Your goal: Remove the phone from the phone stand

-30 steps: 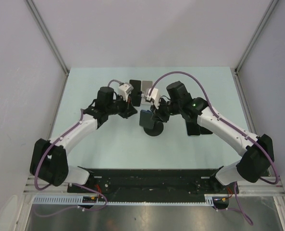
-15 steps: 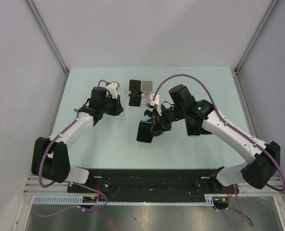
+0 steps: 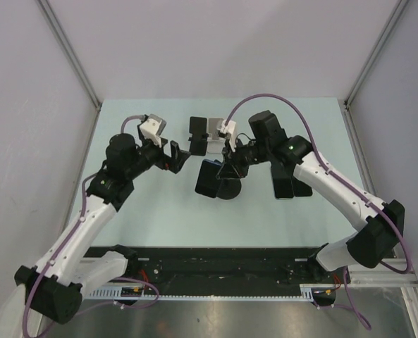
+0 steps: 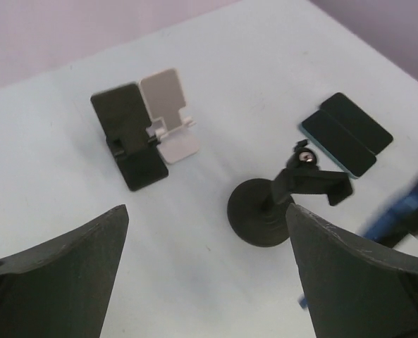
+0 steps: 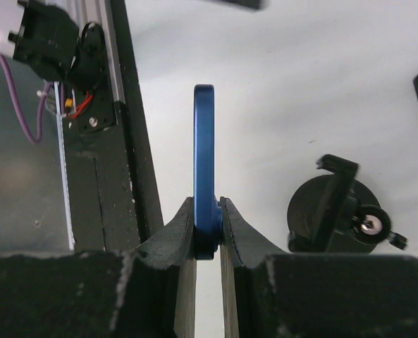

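Above the pale table [image 3: 159, 204], your left gripper [image 4: 205, 218] hangs with fingers wide, holding nothing. Your right gripper [image 5: 207, 211] pinches the phone [image 5: 204, 162] by its edge, clear of the round black phone stand [image 3: 228, 189]. The removal looks done; next you need a free spot to lay it flat. The phone is slim, with a blue rim.

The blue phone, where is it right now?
The blue phone is near the middle of the table in the top view, clamped in the right gripper, off and just left of the round black stand.
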